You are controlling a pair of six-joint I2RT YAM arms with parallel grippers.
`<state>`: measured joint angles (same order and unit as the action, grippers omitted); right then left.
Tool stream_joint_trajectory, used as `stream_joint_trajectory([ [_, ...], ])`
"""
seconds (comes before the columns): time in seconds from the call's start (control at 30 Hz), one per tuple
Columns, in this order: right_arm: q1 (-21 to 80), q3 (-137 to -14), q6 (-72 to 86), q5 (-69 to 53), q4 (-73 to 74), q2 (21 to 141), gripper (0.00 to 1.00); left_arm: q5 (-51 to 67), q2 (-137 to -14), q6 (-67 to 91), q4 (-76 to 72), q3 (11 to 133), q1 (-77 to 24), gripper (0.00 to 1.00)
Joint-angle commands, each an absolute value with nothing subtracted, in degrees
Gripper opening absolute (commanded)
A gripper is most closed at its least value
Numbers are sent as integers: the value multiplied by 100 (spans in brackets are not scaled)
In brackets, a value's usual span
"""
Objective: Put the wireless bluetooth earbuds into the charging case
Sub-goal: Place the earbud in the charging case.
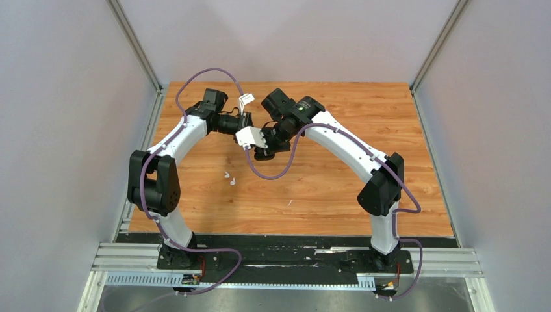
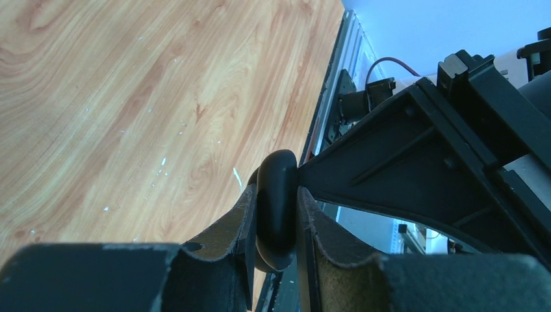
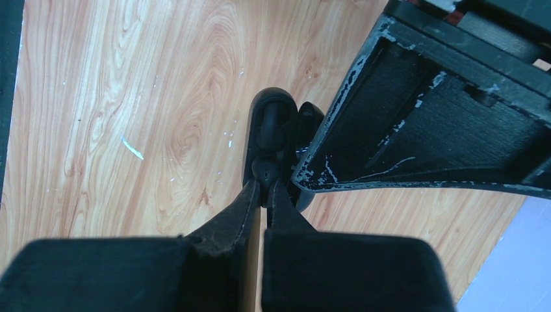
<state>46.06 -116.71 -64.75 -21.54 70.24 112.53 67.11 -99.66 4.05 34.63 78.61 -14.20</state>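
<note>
The black charging case [image 2: 276, 201] is held edge-up between the fingers of my left gripper [image 2: 276, 195], which is shut on it above the table. In the right wrist view the case [image 3: 269, 123] shows its open cavity. My right gripper [image 3: 265, 188] is shut at the lower end of that cavity. In the top view both grippers, left [image 1: 250, 136] and right [image 1: 266, 146], meet at mid-table. Two white earbuds [image 1: 229, 179] lie loose on the wood in front of the left arm.
The wooden table [image 1: 325, 188] has grey walls on the left, right and back. A small white fleck [image 1: 290, 203] lies near the middle front. Purple cables loop from both arms over the meeting point.
</note>
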Motion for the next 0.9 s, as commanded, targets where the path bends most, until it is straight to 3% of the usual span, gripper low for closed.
stream_joint_trajectory([
  [0.0,4667,-11636,-6369,-2282,7081,11127,0,6858,-9851,534,3263,8050,-1450,0],
  [0.87,4676,-11769,-5744,-2259,7163,11224,0,6936,-9879,644,3129,8013,-1444,0],
])
